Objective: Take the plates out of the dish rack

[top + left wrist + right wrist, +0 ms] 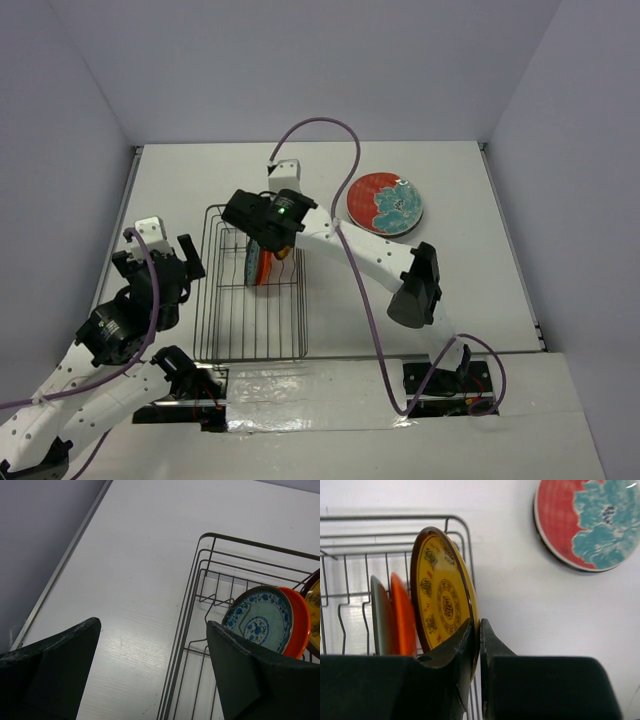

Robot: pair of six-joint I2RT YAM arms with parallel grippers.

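The grey wire dish rack (215, 300) lies left of centre. A yellow plate (442, 597) with a dark rim stands upright in it, beside a teal plate and an orange plate. My right gripper (479, 635) is shut on the yellow plate's rim, over the rack's far right part (272, 232). A red plate with teal flowers (385, 203) lies flat on the table right of the rack. My left gripper (152, 645) is open and empty, hovering by the rack's left side (160, 265). The teal plate (262, 622) and the rack (200, 580) show in the left wrist view.
White walls close in the table on the left, back and right. The red plate also shows in the right wrist view (587, 522). A purple cable (345, 175) loops over the table above the right arm.
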